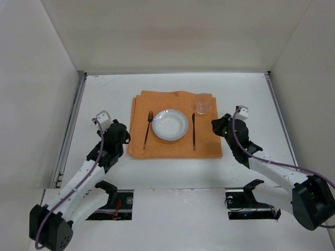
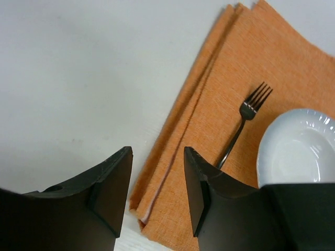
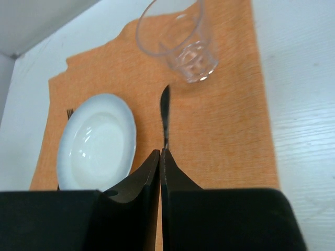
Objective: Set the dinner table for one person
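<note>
On the white dinner table (image 1: 104, 94) lies an orange placemat (image 1: 172, 149). It carries a white plate (image 1: 170, 124), a fork (image 1: 148, 129) to the plate's left, a knife (image 1: 193, 133) to its right, and a clear glass (image 1: 203, 103) at the far right corner. My left gripper (image 2: 157, 151) hangs open over the placemat's (image 2: 251, 57) left edge, holding nothing, with the fork (image 2: 246, 117) ahead of it. The right gripper (image 3: 160, 151) is shut on nothing, its tips over the mat's right edge. The knife (image 3: 165, 112) and glass (image 3: 183, 42) lie beyond its tips.
Thin metal rails run along the table's left side (image 1: 73, 120) and right side (image 1: 277, 112). Pale walls close in the back and both sides. The arm mounts sit at the near edge, with dark openings (image 1: 118, 201) (image 1: 246, 201) beside them.
</note>
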Controlling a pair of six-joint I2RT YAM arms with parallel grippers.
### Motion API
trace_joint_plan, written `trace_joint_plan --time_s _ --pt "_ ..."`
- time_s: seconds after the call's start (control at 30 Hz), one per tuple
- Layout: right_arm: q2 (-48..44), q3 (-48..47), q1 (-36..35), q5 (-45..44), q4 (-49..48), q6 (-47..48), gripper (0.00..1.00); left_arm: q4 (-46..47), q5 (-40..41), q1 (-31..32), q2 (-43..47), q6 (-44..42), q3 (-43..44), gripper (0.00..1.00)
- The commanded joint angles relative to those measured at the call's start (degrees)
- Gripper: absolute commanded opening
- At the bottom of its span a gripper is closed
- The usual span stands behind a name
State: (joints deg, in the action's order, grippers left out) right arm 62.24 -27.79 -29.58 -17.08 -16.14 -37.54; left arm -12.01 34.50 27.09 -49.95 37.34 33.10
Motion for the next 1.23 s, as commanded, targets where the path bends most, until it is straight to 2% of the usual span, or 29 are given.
trace_joint_plan --time_s 0.0,0.13,0.27,0.5,1.2 --pt "-4.57 2.29 3.69 -1.64 -3.46 -2.79 0.14 -5.82 -1.36 -3.04 7.21 7.82 -3.47 0.42" --pt "-8.26 5.11 8.52 -2.78 -3.46 -4.91 0.38 -12.14 -1.54 -7.88 13.64 11.60 -6.20 0.47" --pt "-8.71 7.05 12.13 -4.72 -3.55 -7.89 0.49 -15.15 -3.47 -12.80 16.29 13.46 -8.22 0.50" --pt "-6.26 7.05 12.40 -3.93 -5.56 -8.34 0.51 -11.37 -6.46 -15.18 12.17 13.98 -8.41 0.51" --pt "-1.77 5.29 10.12 -0.67 -6.97 -7.99 0.51 -5.04 -7.34 -12.37 4.43 12.93 -6.48 0.50"
